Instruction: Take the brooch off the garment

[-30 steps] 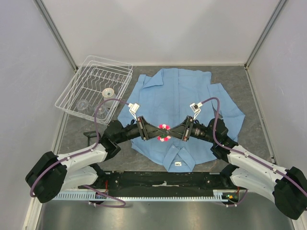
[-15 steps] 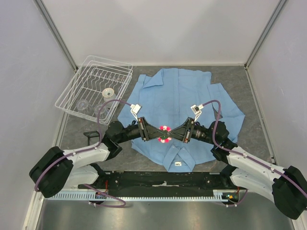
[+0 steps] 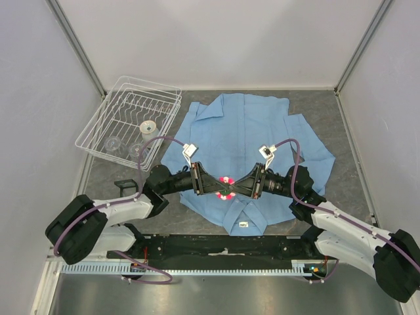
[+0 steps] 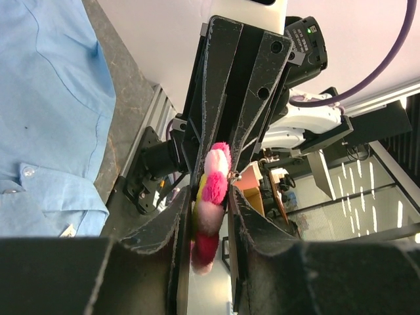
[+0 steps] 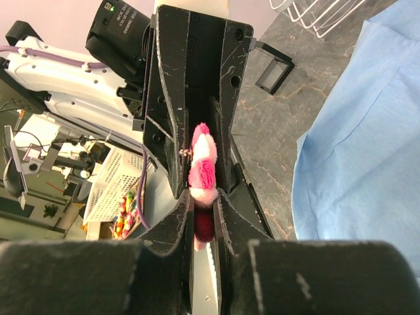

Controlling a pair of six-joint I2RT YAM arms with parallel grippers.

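Note:
The brooch, a pink-red flower with a yellow centre, is held between both grippers above the upper chest of the light blue shirt. My left gripper comes in from the left and my right gripper from the right, tips meeting on it. In the left wrist view the brooch sits edge-on between my left gripper's jaws, with the shirt off to the left. In the right wrist view my right gripper pinches the brooch, with the shirt to the right.
A white wire dish rack with small glassware stands at the back left. A small black object lies on the grey table left of the shirt. The shirt's white label is at the collar, nearest the arm bases.
Both grippers have stayed together on the brooch and shifted slightly toward the near edge. The shirt has not moved.

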